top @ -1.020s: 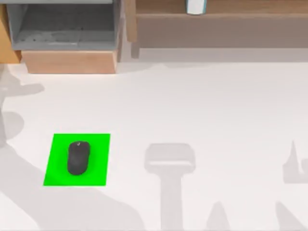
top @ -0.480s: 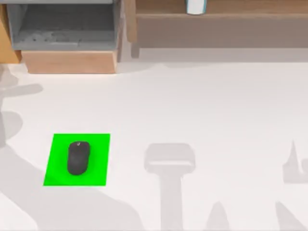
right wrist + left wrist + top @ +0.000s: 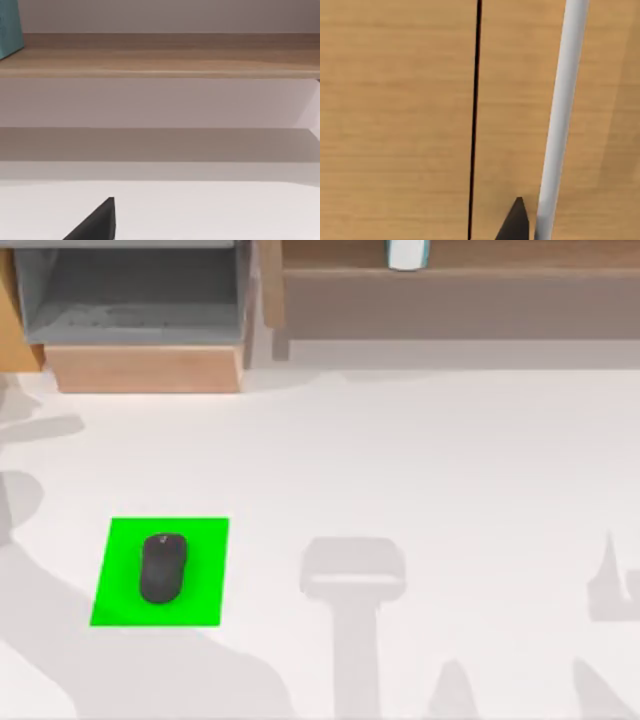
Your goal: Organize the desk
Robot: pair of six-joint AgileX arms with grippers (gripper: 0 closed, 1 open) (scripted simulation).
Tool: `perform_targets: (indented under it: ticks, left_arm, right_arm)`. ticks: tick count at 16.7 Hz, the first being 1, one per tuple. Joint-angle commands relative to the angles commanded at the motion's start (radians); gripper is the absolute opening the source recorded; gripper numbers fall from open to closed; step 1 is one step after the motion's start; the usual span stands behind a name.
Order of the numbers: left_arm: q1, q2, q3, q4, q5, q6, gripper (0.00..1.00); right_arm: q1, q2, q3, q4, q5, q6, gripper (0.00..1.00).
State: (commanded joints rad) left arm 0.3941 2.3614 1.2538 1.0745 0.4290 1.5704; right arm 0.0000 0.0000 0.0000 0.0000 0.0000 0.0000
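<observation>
Desk [image 3: 420,460]: broad white top, taking up most of the top view. Rigid and fixed, nothing to grip; I work on it, not with it.

Far left: open drawer or box [image 3: 140,315], wood front, grey inside, looks empty. Far right: long wooden shelf [image 3: 460,285] with a small white-and-blue container [image 3: 407,253] on it.

Near left: green mat [image 3: 160,572], thin and flat, probably slides if pushed. Black mouse [image 3: 162,567] sits in the middle of it. My judgement: light, hard, smooth rounded shell, likely slippery on top; best pinched across its narrow sides, fingers low near the mat.

Left wrist view: wood panel [image 3: 395,120] with a dark seam and a white bar [image 3: 560,115] close in, perhaps a handle, hard to be sure. One dark fingertip [image 3: 515,225] of the left gripper shows beside it; opening I cannot tell, grip on anything I cannot tell.

Right wrist view: the shelf from the front, one dark fingertip [image 3: 97,222] of the right gripper over the white top; opening likewise unknown.
</observation>
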Motion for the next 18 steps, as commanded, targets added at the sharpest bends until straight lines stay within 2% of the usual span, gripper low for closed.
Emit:
perform_targets:
  ticks: [7,14,18]
  left_arm:
    - [0.013,0.008,-0.03,-0.002,0.001,-0.005,1.0]
    - [0.049,-0.063,-0.19,0.084,0.04,0.0,1.0]
    - [0.045,-0.059,-0.194,0.085,0.04,0.0,1.0]
  right_arm:
    - [0.0,0.0,0.0,0.0,0.0,0.0,1.0]
    - [0.0,0.0,0.0,0.0,0.0,0.0,1.0]
    - [0.0,0.0,0.0,0.0,0.0,0.0,1.0]
